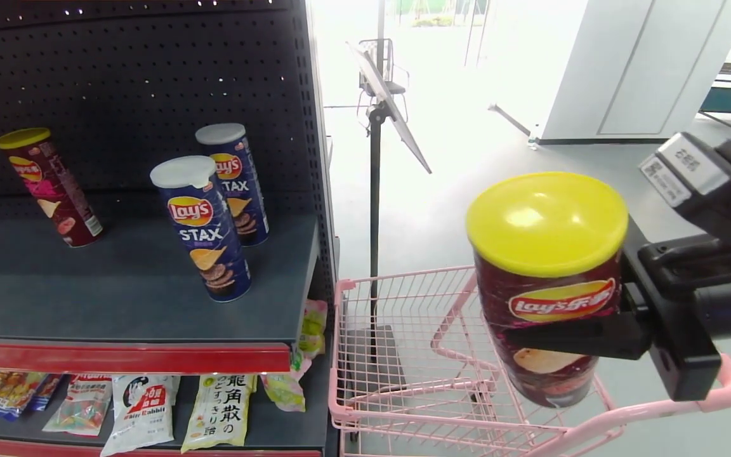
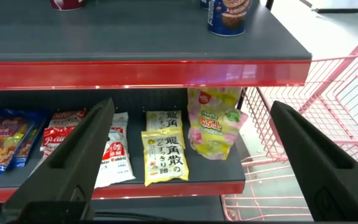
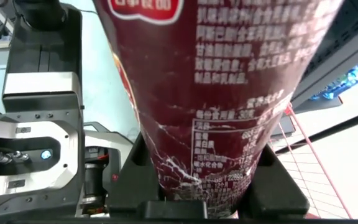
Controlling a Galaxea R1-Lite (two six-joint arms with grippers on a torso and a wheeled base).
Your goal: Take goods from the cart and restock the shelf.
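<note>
You see the right gripper (image 1: 584, 333) clamped on a maroon chip can (image 1: 546, 254), held upright above the pink cart (image 1: 340, 355), right of the shelf (image 1: 118, 298). The left gripper (image 2: 192, 104) stands with jaws wide apart, facing snack bags (image 2: 165, 155) on the lower tier. Two blue chip cans (image 1: 204, 228) stand on the shelf.

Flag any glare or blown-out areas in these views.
Head view: floor beyond the cart is washed out white; yellow lid of the can carries bright highlights. Left wrist view: the red shelf-edge strip shows glare streaks.
</note>
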